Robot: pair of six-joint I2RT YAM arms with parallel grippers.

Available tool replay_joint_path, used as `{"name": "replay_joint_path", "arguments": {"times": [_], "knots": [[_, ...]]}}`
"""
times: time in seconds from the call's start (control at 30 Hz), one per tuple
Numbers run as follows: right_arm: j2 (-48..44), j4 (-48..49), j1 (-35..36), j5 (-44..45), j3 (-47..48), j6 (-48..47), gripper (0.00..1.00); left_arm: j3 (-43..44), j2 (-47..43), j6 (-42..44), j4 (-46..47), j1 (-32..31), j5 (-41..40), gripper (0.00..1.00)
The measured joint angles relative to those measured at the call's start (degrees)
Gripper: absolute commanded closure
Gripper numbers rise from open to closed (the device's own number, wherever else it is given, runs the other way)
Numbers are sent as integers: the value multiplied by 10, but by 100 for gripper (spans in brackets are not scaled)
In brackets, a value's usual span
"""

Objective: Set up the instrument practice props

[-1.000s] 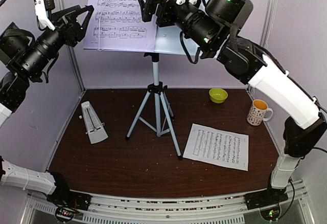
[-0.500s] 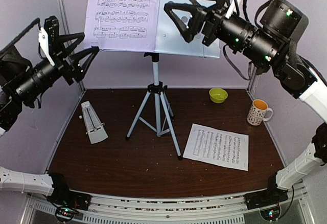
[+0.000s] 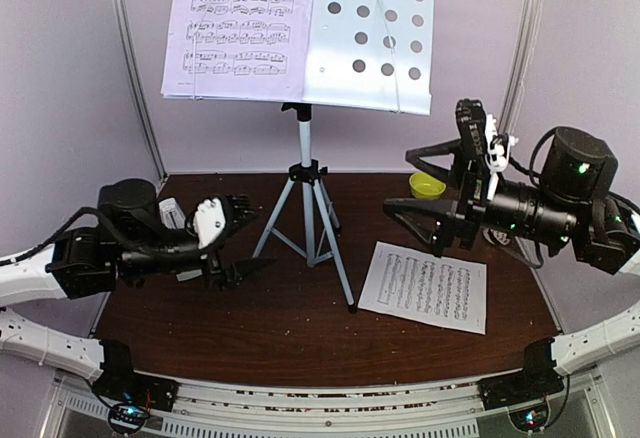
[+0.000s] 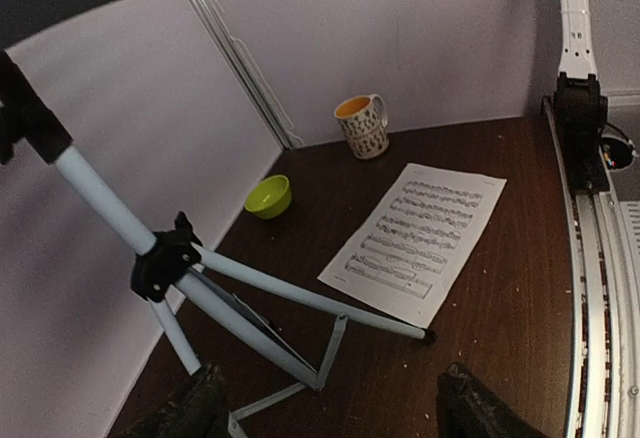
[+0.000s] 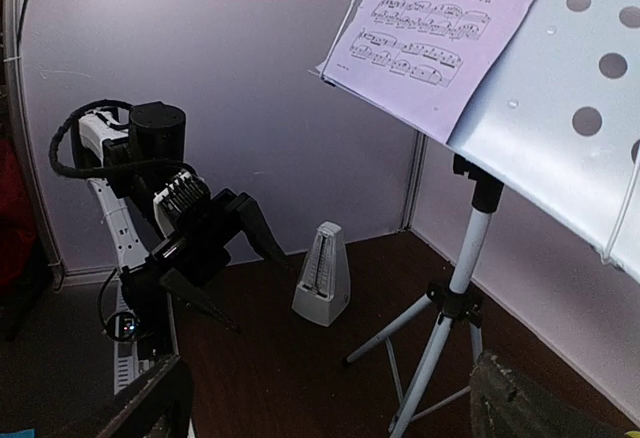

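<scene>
My left gripper (image 3: pixel 262 233) hangs low over the dark table (image 3: pixel 300 343), its jaws spread with nothing between them. My right gripper (image 3: pixel 398 178) is spread wide as well, just as empty, above the table's right side.

The music stand (image 3: pixel 372 43) stands upright on its silver tripod at the back middle. One sheet-music page (image 3: pixel 240 23) rests on the left half of its perforated desk. The other page (image 3: pixel 423 286) lies flat on the table, right of the tripod's feet. The small pyramid metronome (image 5: pixel 323 275) stands upright near the left wall, beyond my left arm.

The yellow-green bowl (image 4: pixel 269 197) sits near the back wall, and its inside looks bare. The patterned white mug (image 4: pixel 362 125) stands to its right, well apart; its inside shows orange, but I cannot tell whether that is drink or glaze.
</scene>
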Motion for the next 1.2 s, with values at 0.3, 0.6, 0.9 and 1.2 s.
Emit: {"name": "replay_joint_path", "arguments": {"times": [0.3,0.6,0.9,1.2], "knots": [[-21,-66,-27,78,-152,149,4,-48,93,-33,61,-7,-7,26],[53,-92,-203,50,-205,242,6,-39,240,-49,119,-36,-20,27],[202,-25,-283,-16,-205,286,16,-14,311,-85,161,-38,-21,27],[416,-28,-293,-17,-30,287,19,-6,311,-111,173,-38,-37,28]]}}
